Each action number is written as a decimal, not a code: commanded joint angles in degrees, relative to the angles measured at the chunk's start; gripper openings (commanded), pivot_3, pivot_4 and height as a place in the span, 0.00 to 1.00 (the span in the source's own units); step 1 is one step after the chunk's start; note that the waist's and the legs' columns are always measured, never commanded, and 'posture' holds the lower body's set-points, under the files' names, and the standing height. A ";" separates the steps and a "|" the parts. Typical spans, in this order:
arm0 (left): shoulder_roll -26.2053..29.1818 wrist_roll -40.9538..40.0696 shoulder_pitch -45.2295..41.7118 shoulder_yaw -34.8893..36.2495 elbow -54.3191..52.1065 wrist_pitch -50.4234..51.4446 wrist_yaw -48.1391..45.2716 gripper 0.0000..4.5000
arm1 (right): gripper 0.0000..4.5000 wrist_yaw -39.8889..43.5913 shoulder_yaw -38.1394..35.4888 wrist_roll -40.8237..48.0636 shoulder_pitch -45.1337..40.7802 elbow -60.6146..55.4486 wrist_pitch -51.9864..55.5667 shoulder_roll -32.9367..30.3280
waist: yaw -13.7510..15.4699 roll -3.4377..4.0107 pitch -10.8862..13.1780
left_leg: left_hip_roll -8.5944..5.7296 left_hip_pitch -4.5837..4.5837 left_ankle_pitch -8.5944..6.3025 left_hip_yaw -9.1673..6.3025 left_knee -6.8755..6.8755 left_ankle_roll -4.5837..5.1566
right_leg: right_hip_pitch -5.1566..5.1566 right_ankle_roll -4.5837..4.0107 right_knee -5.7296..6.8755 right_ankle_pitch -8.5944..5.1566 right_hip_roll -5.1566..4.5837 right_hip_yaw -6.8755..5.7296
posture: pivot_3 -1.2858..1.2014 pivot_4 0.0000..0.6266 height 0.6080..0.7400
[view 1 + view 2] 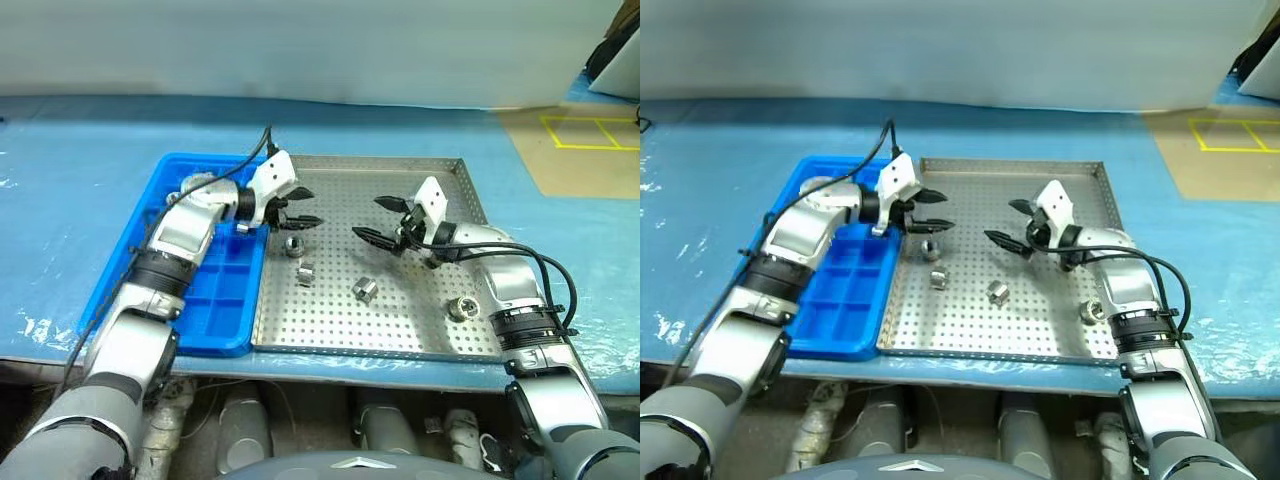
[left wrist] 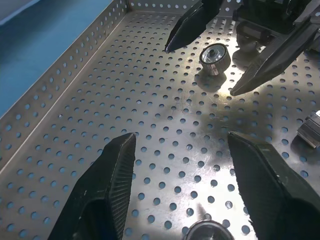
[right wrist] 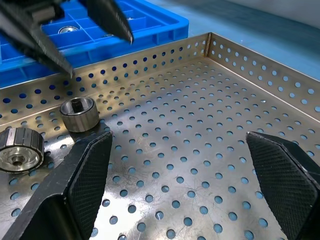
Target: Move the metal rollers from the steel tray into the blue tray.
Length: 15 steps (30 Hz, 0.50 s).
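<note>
The steel tray (image 1: 400, 335) sits on the tabletop (image 1: 80, 150) with the blue tray (image 1: 215, 300) touching its 9 o'clock side; four metal rollers (image 1: 364, 289) lie on the steel floor; the left hand (image 1: 292, 208) hangs spread and empty above the roller at the tray's 10 o'clock; the right hand (image 1: 381, 218) hovers spread wide near centre.

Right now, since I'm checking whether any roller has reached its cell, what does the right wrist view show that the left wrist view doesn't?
Right wrist view, not the left: the bright blue compartmented plastic tray, with what looks like one shiny silver metal roller in a cell, and the left gripper open in front of it.
Left wrist view, not the right: the right gripper open above another roller.
Both: the perforated steel tray with loose rollers on its floor.
</note>
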 commanded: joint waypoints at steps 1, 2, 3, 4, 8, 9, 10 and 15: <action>1.32 3.82 -3.13 -3.34 5.25 -4.21 -2.90 0.68 | 1.00 0.24 -0.37 0.30 -0.67 -0.93 -1.38 0.04 | -0.03 0.00 0.00 | -0.02 0.00 0.00 0.00 -0.01 0.00 | 0.00 0.00 -0.01 0.00 -0.01 0.01 | 0.47 0.24 1.00; 1.39 4.36 -3.77 -4.02 6.52 -5.08 -3.89 0.68 | 1.00 0.13 -0.46 0.29 -0.48 -1.08 -1.35 0.04 | -0.03 0.00 0.00 | -0.03 0.00 0.01 0.00 -0.02 -0.02 | 0.00 0.00 -0.02 0.00 -0.01 0.01 | 0.47 0.24 1.00; 1.44 5.26 -4.32 -4.90 7.88 -6.06 -4.77 0.68 | 1.00 -0.07 -0.60 0.29 -0.22 -1.27 -1.31 0.01 | -0.06 0.00 0.00 | -0.04 -0.01 0.05 0.00 -0.02 -0.07 | 0.00 0.00 -0.02 0.00 -0.02 0.01 | 0.47 0.24 1.00; 1.47 6.16 -4.75 -5.71 9.13 -6.84 -5.54 0.68 | 1.00 -0.24 -0.75 0.34 -0.03 -1.47 -1.23 -0.02 | -0.09 0.00 0.00 | -0.04 -0.01 0.07 0.00 -0.02 -0.12 | -0.01 0.00 -0.02 0.00 -0.02 0.01 | 0.47 0.24 1.00; 0.70 8.34 -6.06 -7.94 13.29 -9.58 -8.23 0.68 | 1.00 -0.73 -1.07 0.43 0.72 -2.13 -1.12 -0.19 | -0.08 0.00 0.00 | -0.02 -0.02 0.09 0.00 -0.03 -0.16 | -0.01 0.00 -0.01 0.00 -0.01 0.00 | 0.46 0.24 1.00; 0.51 8.75 -6.48 -8.30 14.14 -9.95 -8.83 0.68 | 1.00 -0.85 -1.09 0.43 0.84 -2.24 -1.11 -0.18 | -0.06 0.00 0.00 | -0.03 -0.01 0.09 0.00 -0.03 -0.15 | -0.01 0.00 0.00 0.00 -0.01 0.00 | 0.46 0.24 1.00; 0.37 9.24 -6.89 -8.72 15.04 -10.45 -9.39 0.68 | 1.00 -0.96 -1.12 0.46 1.01 -2.35 -1.12 -0.15 | -0.06 0.00 0.00 | -0.04 -0.02 0.10 0.00 -0.03 -0.16 | 0.00 0.00 0.00 0.00 -0.02 0.00 | 0.46 0.24 1.00; -0.01 11.84 -8.69 -10.20 19.04 -12.49 -11.24 0.68 | 1.00 -1.51 -1.14 0.44 1.47 -2.81 -1.04 -0.12 | -0.12 -0.01 0.00 | -0.06 -0.01 0.10 0.00 -0.01 -0.15 | 0.00 0.00 0.01 0.00 -0.05 0.01 | 0.46 0.24 1.00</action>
